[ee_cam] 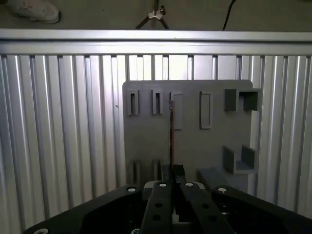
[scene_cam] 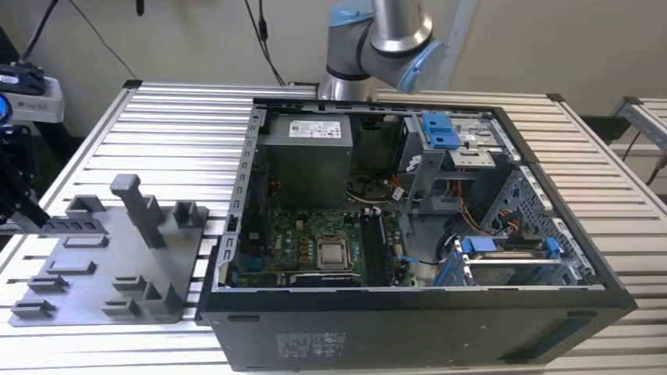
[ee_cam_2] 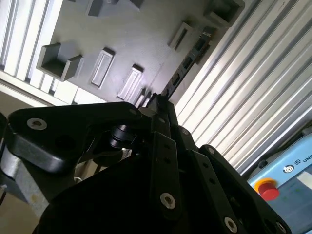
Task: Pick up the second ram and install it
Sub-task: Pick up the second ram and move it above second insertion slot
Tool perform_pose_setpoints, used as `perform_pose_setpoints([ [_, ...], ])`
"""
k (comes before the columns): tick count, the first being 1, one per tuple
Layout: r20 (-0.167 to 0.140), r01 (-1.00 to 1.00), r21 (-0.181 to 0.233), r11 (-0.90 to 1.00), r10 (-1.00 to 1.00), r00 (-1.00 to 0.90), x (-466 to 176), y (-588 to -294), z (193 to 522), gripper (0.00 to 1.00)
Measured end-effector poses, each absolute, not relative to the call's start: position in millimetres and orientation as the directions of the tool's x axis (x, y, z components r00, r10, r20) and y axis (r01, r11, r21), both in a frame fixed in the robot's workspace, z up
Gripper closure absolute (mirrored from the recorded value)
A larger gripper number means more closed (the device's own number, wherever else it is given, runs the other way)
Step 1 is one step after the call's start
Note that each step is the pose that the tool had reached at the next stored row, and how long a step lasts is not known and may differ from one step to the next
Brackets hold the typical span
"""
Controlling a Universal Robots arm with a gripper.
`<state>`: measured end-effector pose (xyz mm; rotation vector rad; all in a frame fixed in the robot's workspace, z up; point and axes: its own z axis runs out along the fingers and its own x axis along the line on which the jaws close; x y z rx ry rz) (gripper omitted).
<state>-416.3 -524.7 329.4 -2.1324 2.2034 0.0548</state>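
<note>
One black gripper (ee_cam: 171,171) pinches the memory stick (ee_cam: 171,131) tight between its fingers. The stick is thin and dark and pokes out over the grey tray (ee_cam: 146,141). The tray lies on the ribbed metal table (scene_cam: 156,125), just beside the open computer case (scene_cam: 417,328).

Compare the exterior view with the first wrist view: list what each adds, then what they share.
Exterior view: the open computer case with its motherboard, and the arm's blue-capped joint.
First wrist view: what may be the second ram, a thin strip seen edge-on at the tool over the tray, and the floor beyond the table edge.
Both: the grey holder tray and the slatted table.
</note>
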Motion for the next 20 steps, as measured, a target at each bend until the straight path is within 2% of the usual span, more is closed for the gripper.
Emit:
perform_pose_setpoints([
  [20, -0.079, -0.999, -0.025, 0.036, -0.996, -0.034, -416, -525, 366, 0.87],
])
